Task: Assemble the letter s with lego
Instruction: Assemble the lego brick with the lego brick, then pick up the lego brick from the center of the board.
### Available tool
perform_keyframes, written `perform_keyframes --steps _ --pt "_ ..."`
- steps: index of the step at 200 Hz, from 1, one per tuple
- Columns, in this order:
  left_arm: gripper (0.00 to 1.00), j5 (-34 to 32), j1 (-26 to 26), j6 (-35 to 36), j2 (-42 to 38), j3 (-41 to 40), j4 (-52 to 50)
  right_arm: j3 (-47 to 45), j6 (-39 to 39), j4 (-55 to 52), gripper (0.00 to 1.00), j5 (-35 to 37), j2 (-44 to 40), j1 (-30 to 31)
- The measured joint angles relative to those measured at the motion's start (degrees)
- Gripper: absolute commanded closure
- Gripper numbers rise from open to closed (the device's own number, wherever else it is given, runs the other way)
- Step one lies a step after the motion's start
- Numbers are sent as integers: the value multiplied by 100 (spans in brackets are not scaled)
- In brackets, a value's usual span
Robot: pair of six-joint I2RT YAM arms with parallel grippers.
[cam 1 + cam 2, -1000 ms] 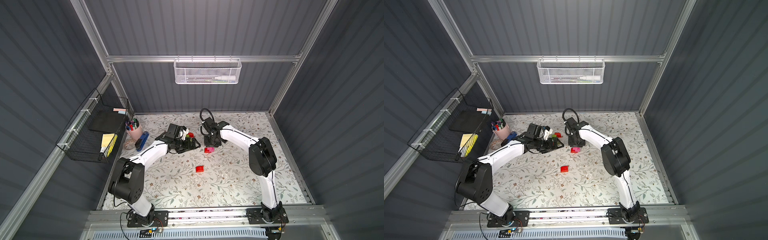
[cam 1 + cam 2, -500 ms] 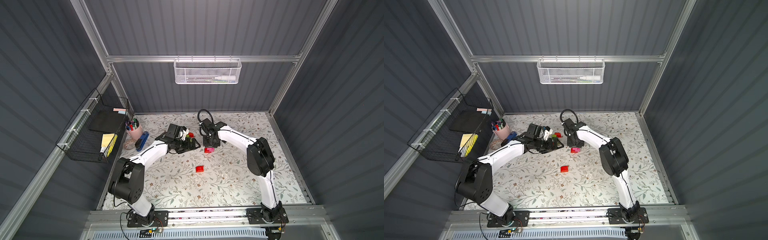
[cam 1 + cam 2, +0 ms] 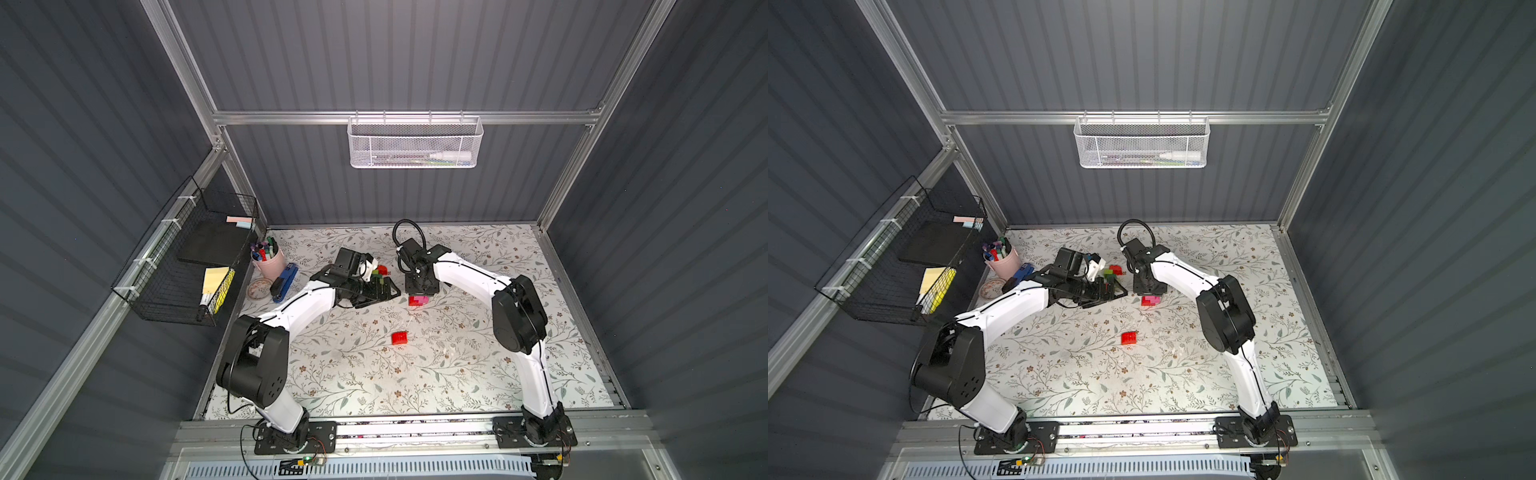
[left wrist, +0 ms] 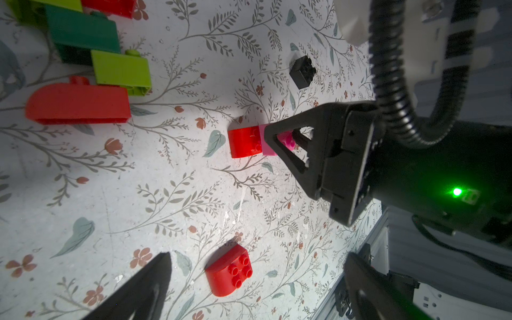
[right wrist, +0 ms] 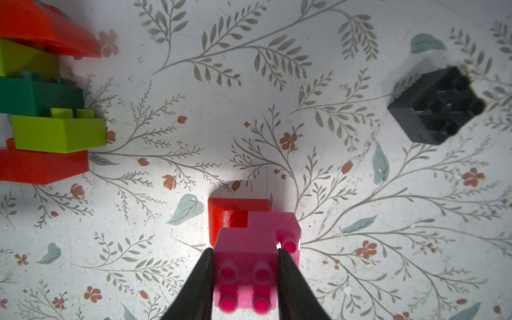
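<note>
The right gripper [image 5: 245, 250] is closed on the pink brick [image 5: 249, 238], one finger against each side, with the studs facing the wrist camera; a small red brick [image 5: 235, 210] touches the pink brick and is partly hidden behind it, and both sit low on the floral mat [image 5: 277, 83]; the stack [image 5: 47, 116] of red, lime and dark green bricks lies near the pink brick on the left arm's side, not touching it; the black brick [image 5: 435, 105] sits alone on the pink brick's opposite side, also apart; a loose red brick [image 3: 399, 337] lies well apart from the pink brick, toward the arm bases; the left gripper [image 4: 257, 255] hovers between the stack and the pink brick, jaws spread wide, holding nothing.
</note>
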Motion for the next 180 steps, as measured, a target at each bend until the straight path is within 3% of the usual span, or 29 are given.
perform_keyframes --steps 116,180 --pt "1 0 0 39 0 0 -42 404 -170 -234 48 107 -48 -17" --pt "0 2 0 66 -2 0 -46 -555 -741 28 40 -42 -1379 -682"
